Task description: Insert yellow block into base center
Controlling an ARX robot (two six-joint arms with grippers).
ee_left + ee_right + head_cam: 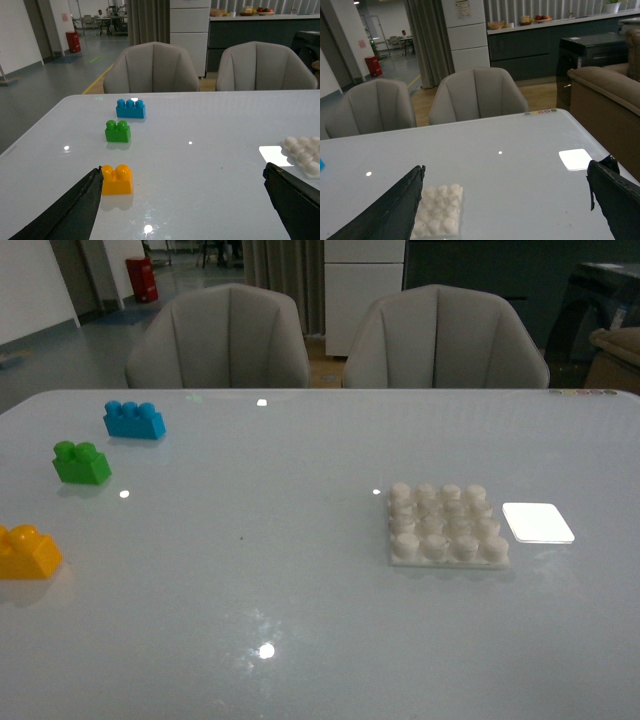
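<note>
A: Question one: where is the block?
B: On the tabletop, far left in the front view. It sits just off the tip of one of the left fingers, which are spread wide and hold nothing.
A: And the base?
B: Well apart from it, right of centre. The right fingers are spread too, with the base near one of them.
A: Any writing?
B: A sheet on a cabinet, too blurred to read.
</note>
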